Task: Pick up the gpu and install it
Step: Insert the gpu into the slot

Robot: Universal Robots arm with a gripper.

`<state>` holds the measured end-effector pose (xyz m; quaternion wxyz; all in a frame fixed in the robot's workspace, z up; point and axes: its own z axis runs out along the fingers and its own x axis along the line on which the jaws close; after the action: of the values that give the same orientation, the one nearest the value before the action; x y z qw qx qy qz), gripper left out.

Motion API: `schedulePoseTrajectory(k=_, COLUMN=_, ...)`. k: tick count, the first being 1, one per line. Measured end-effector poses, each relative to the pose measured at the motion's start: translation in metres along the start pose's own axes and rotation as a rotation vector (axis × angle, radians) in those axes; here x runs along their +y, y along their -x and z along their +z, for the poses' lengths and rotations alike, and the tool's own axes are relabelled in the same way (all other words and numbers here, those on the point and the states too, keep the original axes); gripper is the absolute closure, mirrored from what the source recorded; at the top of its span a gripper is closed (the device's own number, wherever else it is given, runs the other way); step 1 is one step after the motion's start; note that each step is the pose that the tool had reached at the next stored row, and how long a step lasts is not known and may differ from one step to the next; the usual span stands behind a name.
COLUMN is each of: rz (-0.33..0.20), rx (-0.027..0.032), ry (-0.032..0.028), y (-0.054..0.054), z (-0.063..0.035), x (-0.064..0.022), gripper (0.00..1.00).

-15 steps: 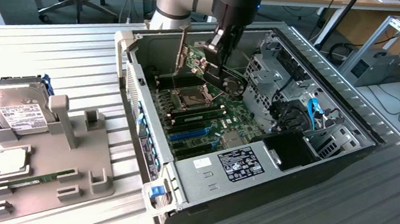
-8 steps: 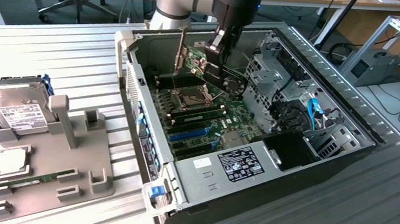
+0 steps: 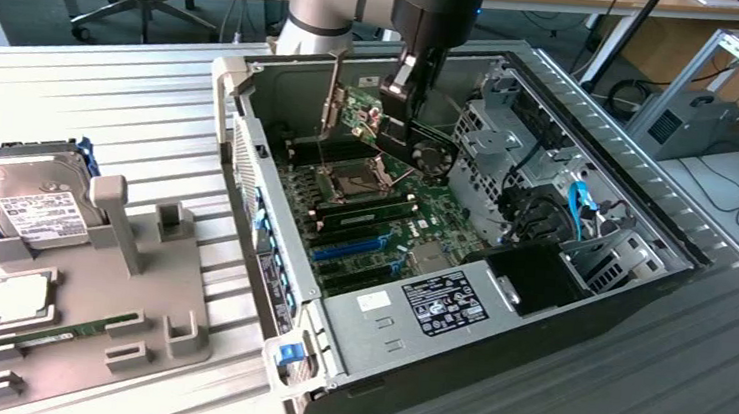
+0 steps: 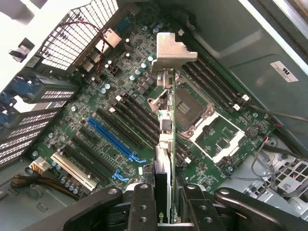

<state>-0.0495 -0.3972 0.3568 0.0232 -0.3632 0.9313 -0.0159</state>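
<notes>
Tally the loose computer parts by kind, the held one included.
Hard drive: 1
Square chip: 1
RAM stick: 1
GPU: 1
Total: 4

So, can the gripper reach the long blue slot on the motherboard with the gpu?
Probably yes. The gripper, shut on the gpu, hangs over the open case; the long blue slot lies bare, with no cable or card over it.
</notes>
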Motion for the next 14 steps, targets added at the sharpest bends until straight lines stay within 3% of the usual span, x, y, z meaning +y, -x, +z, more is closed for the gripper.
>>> schedulePoseTrajectory(k=14, rz=-0.028, rx=-0.0007, ry=0.0002, y=0.0, z=0.0, x=0.0, gripper=0.74)
